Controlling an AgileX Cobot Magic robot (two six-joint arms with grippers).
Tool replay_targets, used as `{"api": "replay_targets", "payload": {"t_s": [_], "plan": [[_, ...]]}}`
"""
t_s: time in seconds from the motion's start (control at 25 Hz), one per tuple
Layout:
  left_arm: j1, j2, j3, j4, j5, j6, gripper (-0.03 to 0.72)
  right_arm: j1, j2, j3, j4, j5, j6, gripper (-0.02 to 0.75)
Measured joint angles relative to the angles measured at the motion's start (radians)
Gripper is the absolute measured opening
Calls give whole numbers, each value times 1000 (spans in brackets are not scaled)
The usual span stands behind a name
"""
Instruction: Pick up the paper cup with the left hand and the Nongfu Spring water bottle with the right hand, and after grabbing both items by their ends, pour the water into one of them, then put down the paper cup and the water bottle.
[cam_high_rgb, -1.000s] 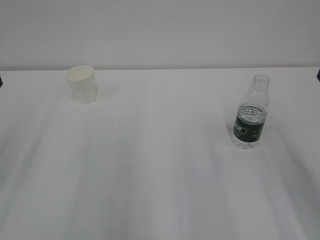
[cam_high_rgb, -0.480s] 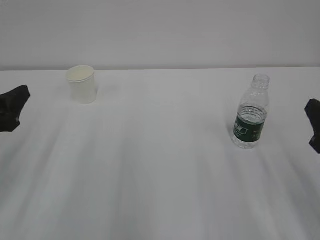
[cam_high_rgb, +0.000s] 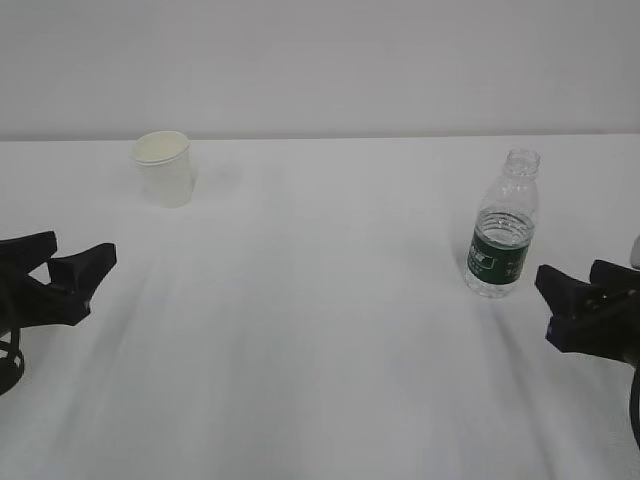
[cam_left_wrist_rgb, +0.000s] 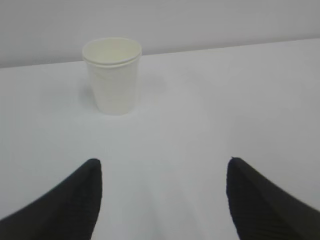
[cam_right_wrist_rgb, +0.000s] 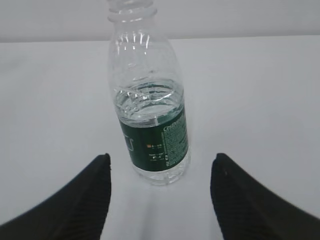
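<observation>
Cup: stands upright at the far left of the table, long axis vertical, open mouth up; cream inside shows.
Bottle: stands upright at the right, long axis vertical, uncapped neck up, green label around its lower half.
Water: clear, fills the bottle to just above the label.
Cup and bottle: well apart, neither touched.
Left gripper: low at the near left edge, jaws wide apart and holding nothing, pointing far and rightward; the cup sits ahead of it, left of centre in its wrist view.
Right gripper: low at the near right edge, jaws open and empty, pointing far and leftward; the bottle stands just ahead, between the jaw lines in its wrist view.
</observation>
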Motion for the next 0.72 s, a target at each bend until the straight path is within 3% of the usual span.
{"api": "replay_targets", "payload": {"t_s": [0.32,0.52,0.72], "plan": [[0,25,0,6,-2,0,538,0,110,-72,-24,-9,2,480],[0,25,0,6,-2,0,536,0,157,-110,-43,-9,2,641],[0,25,0,8,-2,-2,536,0,207,-142,-50,-12,2,670]]}}
